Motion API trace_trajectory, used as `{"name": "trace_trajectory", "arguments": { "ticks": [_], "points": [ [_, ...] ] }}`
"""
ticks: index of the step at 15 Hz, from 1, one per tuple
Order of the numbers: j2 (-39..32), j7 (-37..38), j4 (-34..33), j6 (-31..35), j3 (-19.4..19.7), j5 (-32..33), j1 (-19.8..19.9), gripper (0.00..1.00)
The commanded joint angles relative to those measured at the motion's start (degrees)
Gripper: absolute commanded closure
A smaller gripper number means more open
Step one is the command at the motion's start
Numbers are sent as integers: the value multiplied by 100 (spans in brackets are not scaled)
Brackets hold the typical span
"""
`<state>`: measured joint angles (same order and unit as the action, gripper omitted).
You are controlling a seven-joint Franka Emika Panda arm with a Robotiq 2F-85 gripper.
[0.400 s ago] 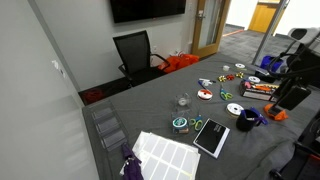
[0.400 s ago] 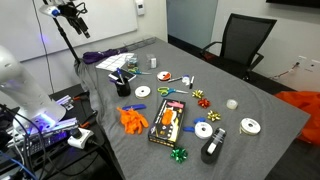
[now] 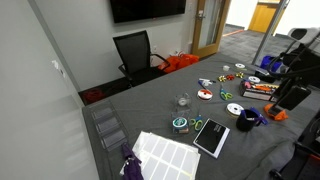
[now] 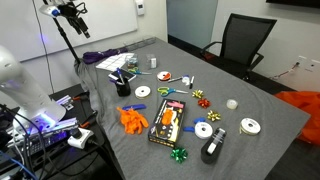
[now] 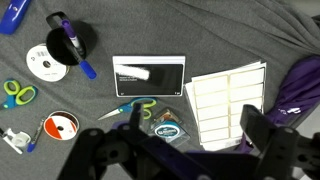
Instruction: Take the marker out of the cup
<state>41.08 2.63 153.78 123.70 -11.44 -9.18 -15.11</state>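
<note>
Currently the cup [image 5: 73, 38] sits at the top left of the wrist view, upright on the bench [image 5: 240, 30]. The marker [image 5: 72, 45] stands tilted in it, with one end leaning out over the rim toward the notebook [image 5: 150, 75].

Fingers [image 5: 262, 135] enter from the bottom edge of that view and stand wide apart. A tape roll [image 5: 167, 128] and the lower edge of the label sheets [image 5: 225, 100] show in the gap between them. Cup and marker lie well apart from both fingers, up and to the left of the left one. The notebook and a pair of scissors [image 5: 130, 108] lie between the cup and the fingers.

Pose: the wrist camera looks down on the bench from well above, and the fingers touch neither the bench nor anything on it.

Both exterior views show the cup [image 3: 245, 122] [image 4: 123, 88] near one bench edge, with the marker sticking out of its mouth.

Hard to make out:
- The arm is only partly visible in either exterior view.
- The fingers are dark and blurred in the wrist view, and their bases are cut off by the bottom edge.
- A purple cloth [image 5: 300, 85] is cut off at the right edge.
- The marker's tip inside the cup is hidden by the cup wall.
</note>
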Motion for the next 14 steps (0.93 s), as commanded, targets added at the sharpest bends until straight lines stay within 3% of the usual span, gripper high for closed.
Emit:
{"name": "trace_trajectory", "arguments": {
  "ticks": [1, 5, 6, 14],
  "points": [
    [-266, 48, 167, 917, -13, 293, 355, 0],
    [-380, 30, 208, 1108, 20, 337, 443, 0],
    [-2, 6, -12, -15, 9, 9, -8, 0],
    [-88, 87, -1, 288, 36, 163, 161, 0]
  ]
}}
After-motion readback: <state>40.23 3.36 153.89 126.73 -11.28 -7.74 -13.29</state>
